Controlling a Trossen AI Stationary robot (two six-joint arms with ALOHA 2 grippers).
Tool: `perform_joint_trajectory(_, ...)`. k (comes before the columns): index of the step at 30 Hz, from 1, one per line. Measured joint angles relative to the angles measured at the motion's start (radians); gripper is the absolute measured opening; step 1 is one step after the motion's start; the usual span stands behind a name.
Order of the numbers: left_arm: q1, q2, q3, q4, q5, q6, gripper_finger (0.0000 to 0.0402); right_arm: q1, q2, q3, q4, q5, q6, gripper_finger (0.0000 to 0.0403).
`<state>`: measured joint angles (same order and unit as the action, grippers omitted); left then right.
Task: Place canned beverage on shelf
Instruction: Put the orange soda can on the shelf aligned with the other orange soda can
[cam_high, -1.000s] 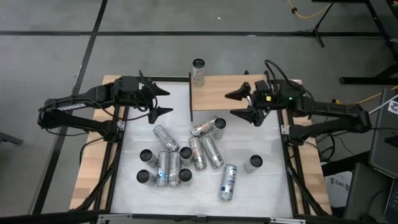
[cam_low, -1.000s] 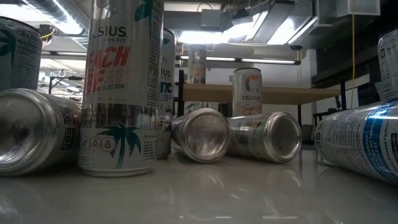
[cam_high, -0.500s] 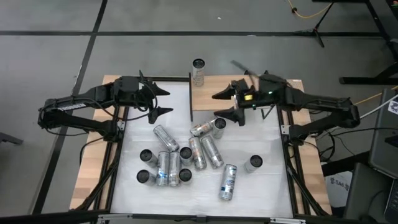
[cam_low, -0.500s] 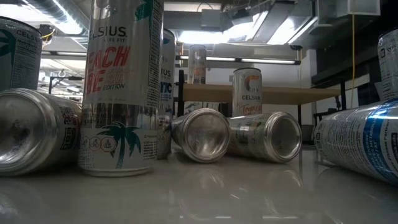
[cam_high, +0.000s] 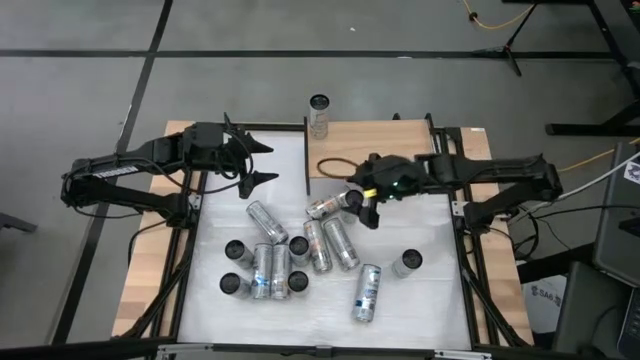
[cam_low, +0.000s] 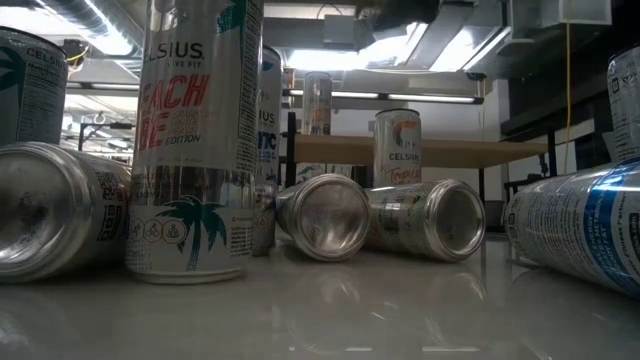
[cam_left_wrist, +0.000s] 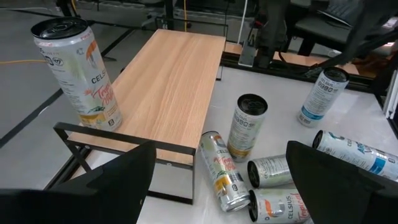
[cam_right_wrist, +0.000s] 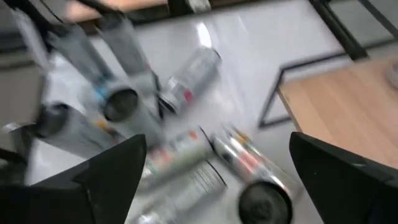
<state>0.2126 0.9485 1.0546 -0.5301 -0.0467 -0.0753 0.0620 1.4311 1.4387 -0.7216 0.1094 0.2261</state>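
White tabletop fills the middle of the high view, framed by black rails with pale wood strips at its sides and grey floor all around. At its far edge stands the shelf, a pale wood board on black posts. One can stands upright at the shelf's far left corner; the left wrist view shows it on the board's end.

Both dark arms reach in from the sides. The left gripper hangs over the table's far left part, near the shelf's left end, fingers spread and empty. The right gripper sits just over the shelf's front edge, above an upright can and a lying one, jaws wide, holding nothing.

Loose cans crowd the table's middle, some upright, some on their sides. Another can stands apart to the right.
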Motion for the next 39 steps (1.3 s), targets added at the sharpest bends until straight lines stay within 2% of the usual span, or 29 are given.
perform_joint_trajectory(6,0.000,0.000,0.000,0.000,0.000,0.000,0.0350,-0.004,0.067,0.000,-0.072,0.053,0.000,0.0389)
perform_joint_trajectory(15,0.000,0.000,0.000,0.000,0.000,0.000,0.0350,-0.003,0.170,0.000,-0.143,0.056,0.002,0.0389)
perform_joint_trajectory(26,0.000,0.000,0.000,0.000,0.000,0.000,0.0350,-0.003,0.191,0.000,-0.172,0.112,0.005,0.0389)
perform_joint_trajectory(39,0.000,0.000,0.000,0.000,0.000,0.000,0.0350,-0.013,0.256,0.001,-0.198,0.101,0.004,0.0389)
